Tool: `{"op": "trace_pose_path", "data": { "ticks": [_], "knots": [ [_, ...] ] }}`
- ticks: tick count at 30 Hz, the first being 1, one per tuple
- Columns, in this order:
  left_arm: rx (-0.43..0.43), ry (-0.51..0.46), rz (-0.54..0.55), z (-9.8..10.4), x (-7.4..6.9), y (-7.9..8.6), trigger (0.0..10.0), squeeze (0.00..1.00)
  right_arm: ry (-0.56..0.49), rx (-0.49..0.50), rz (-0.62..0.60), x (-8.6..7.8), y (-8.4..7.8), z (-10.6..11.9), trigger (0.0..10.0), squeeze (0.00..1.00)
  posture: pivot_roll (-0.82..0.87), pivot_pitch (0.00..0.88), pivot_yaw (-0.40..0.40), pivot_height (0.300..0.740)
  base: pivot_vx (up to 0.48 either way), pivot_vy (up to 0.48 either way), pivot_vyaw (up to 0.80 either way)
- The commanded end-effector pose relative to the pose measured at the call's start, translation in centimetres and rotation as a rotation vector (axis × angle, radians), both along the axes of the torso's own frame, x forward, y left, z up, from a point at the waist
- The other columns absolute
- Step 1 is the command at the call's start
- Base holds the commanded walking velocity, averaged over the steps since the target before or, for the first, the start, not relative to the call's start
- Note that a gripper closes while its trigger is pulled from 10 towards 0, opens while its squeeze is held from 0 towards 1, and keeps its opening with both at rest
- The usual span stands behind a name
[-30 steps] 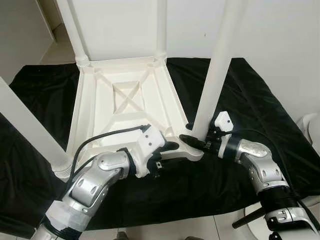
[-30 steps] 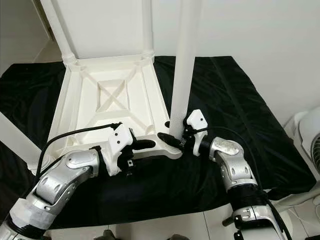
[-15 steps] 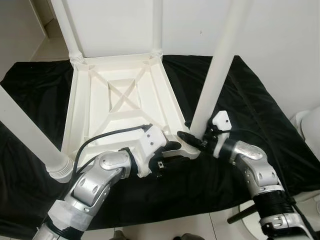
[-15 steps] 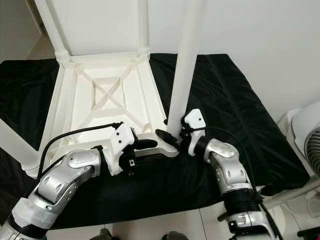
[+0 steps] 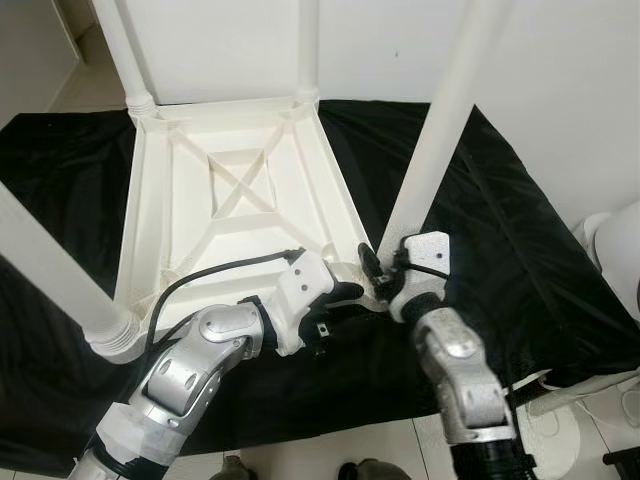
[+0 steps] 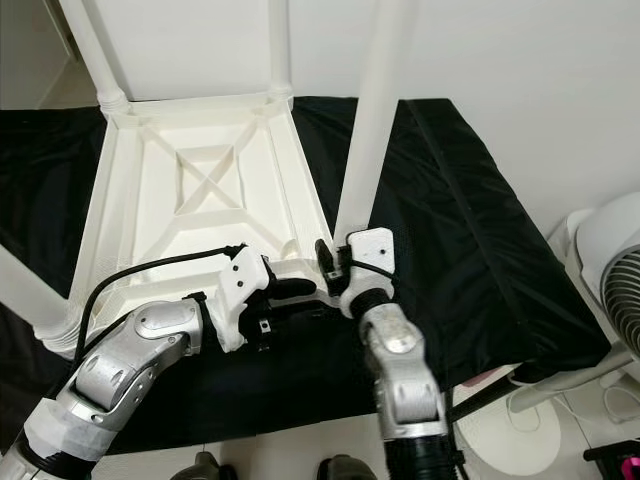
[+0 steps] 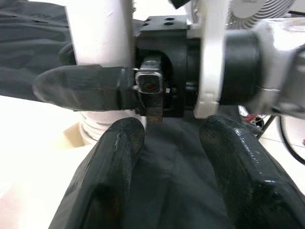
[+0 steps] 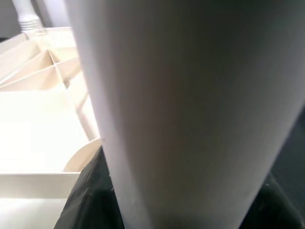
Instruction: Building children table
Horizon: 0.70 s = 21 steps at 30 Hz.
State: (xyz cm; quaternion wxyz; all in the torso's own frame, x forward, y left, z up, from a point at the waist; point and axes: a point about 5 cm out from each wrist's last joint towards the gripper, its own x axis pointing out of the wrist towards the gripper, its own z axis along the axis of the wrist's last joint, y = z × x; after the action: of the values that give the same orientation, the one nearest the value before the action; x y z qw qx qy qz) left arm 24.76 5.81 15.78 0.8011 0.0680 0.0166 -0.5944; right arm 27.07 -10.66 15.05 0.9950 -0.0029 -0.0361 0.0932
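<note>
A white plastic children's table (image 5: 150,200) lies upside down on a black cloth (image 5: 500,250), its legs pointing up. My right gripper (image 5: 372,270) is at the base of the near right leg (image 5: 440,130), shut on it with a black finger on each side, as the right wrist view shows around the leg (image 8: 181,119). My left gripper (image 5: 345,305) rests at the table's near right corner, just left of that leg. Its fingers (image 7: 114,167) stand open with only cloth between them, pointing at the right gripper's finger (image 7: 81,88) across the leg.
Three other legs stand up: far left (image 5: 118,50), far right (image 5: 308,45), near left (image 5: 50,270). A white wall rises behind. A white fan (image 6: 610,250) stands on the floor to the right, past the cloth's edge.
My right forearm has swung from the right side round to the front of the leg, its gripper staying at the leg's base. The camera has shifted. My left arm has kept its place.
</note>
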Motion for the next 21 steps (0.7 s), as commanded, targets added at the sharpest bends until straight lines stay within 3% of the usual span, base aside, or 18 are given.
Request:
{"op": "trace_pose_path", "data": {
  "ticks": [1, 4, 5, 6, 13, 14, 15, 16, 18, 19, 20, 21],
  "knots": [
    [0.013, 0.006, -0.002, -0.1, -0.1, 0.0, 10.0, 0.0, 0.051, -0.003, -0.039, -0.1, -0.2, -0.8, 10.0, 0.0, -0.11, 0.082, 0.012, 0.74, 0.0, 0.0, 0.0],
    [0.014, 0.007, -0.005, -0.1, -0.2, 0.0, 10.0, 0.0, 0.052, 0.005, -0.059, 0.0, -0.6, -0.7, 10.0, 0.0, -0.11, 0.084, 0.018, 0.74, 0.0, 0.0, 0.0],
    [0.015, 0.008, -0.006, -0.2, -0.2, 0.0, 10.0, 0.0, 0.053, 0.018, -0.065, 0.0, -0.8, -0.7, 10.0, 0.6, -0.11, 0.084, 0.018, 0.74, 0.0, 0.0, 0.0],
    [0.015, 0.008, -0.007, -0.2, -0.2, 0.0, 10.0, 0.0, 0.049, 0.02, -0.057, -0.1, -0.9, -0.6, 10.0, 1.0, -0.11, 0.084, 0.019, 0.74, 0.0, 0.0, 0.0],
    [0.015, 0.004, -0.009, 0.0, -0.1, 0.0, 10.0, 0.0, 0.004, 0.054, 0.011, -0.5, -0.9, 0.4, 10.0, 1.0, -0.11, 0.083, 0.02, 0.74, 0.0, 0.0, 0.0],
    [0.015, 0.002, -0.01, 0.1, -0.1, 0.0, 10.0, 0.0, 0.024, 0.072, 0.122, -0.9, -1.0, 0.4, 10.0, 0.51, -0.12, 0.082, 0.021, 0.74, 0.0, 0.0, 0.0],
    [0.015, 0.002, -0.01, 0.1, -0.1, 0.0, 10.0, 0.0, 0.024, 0.072, 0.122, -0.9, -1.0, 0.4, 10.0, 0.51, -0.12, 0.082, 0.021, 0.74, 0.0, 0.0, 0.0],
    [0.016, 0.002, -0.011, 0.1, -0.1, 0.0, 10.0, 0.0, 0.039, 0.065, 0.188, -1.2, -1.1, 0.4, 10.0, 0.0, -0.12, 0.082, 0.021, 0.74, 0.0, 0.0, 0.0],
    [0.017, 0.003, -0.015, 0.1, -0.2, 0.0, 10.0, 0.0, 0.062, 0.057, 0.306, -1.7, -1.6, 0.2, 10.0, 0.0, -0.12, 0.082, 0.024, 0.74, 0.0, 0.0, 0.0],
    [0.017, 0.003, -0.015, 0.1, -0.2, 0.0, 10.0, 0.0, 0.062, 0.057, 0.306, -1.7, -1.6, 0.2, 10.0, 0.0, -0.12, 0.082, 0.024, 0.74, 0.0, 0.0, 0.0],
    [0.017, 0.003, -0.017, 0.1, -0.2, 0.0, 10.0, 0.0, 0.066, -0.001, 0.394, -1.8, -2.2, 0.1, 10.0, 0.0, -0.12, 0.083, 0.024, 0.74, 0.0, 0.0, 0.0],
    [0.017, 0.003, -0.017, 0.1, -0.2, 0.0, 10.0, 0.0, 0.066, -0.001, 0.394, -1.8, -2.2, 0.1, 10.0, 0.0, -0.12, 0.083, 0.024, 0.74, 0.0, 0.0, 0.0]
  ]
}}
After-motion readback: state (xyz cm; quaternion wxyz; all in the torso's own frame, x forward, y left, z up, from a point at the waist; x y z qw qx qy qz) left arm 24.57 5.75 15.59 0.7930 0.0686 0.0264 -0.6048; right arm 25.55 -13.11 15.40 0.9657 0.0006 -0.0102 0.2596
